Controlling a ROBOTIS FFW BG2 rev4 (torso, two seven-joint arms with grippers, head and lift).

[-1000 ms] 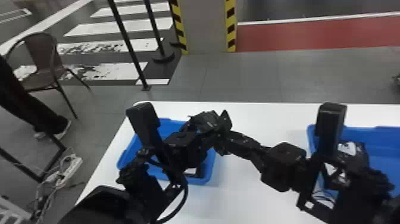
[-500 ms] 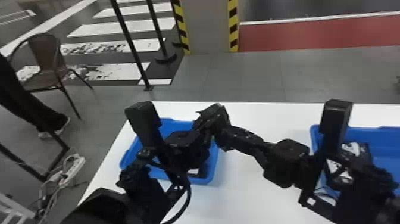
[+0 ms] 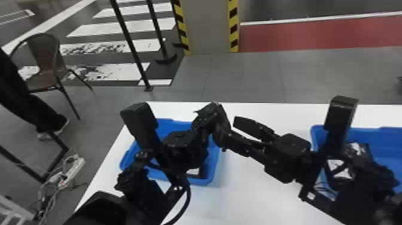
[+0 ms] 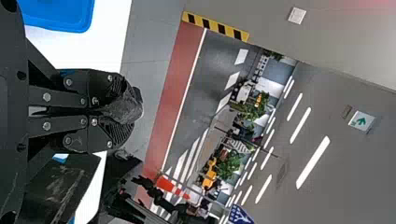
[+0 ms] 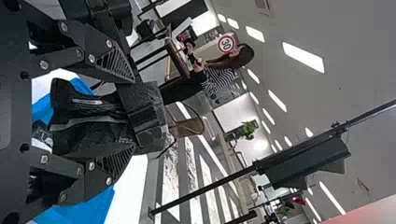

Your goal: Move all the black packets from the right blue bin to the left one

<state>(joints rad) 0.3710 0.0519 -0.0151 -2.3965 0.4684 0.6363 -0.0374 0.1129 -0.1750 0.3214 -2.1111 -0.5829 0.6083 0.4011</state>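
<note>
Your white table (image 3: 254, 194) carries two blue bins, well apart: the left bin (image 3: 213, 166) near its left edge, the right bin (image 3: 384, 142) across from it.

Two bins, the left bin (image 3: 214, 166) and the right bin (image 3: 384, 139); two grippers, the left gripper (image 3: 208, 115) and the right gripper (image 3: 231, 130); one table (image 3: 248, 194); the packets (image 3: 365, 149) in the right bin are too hidden to count. One chair (image 3: 45, 56) stands far left; one power strip (image 3: 71, 172) lies near left; one pillar (image 3: 209, 27) stands far off.
</note>
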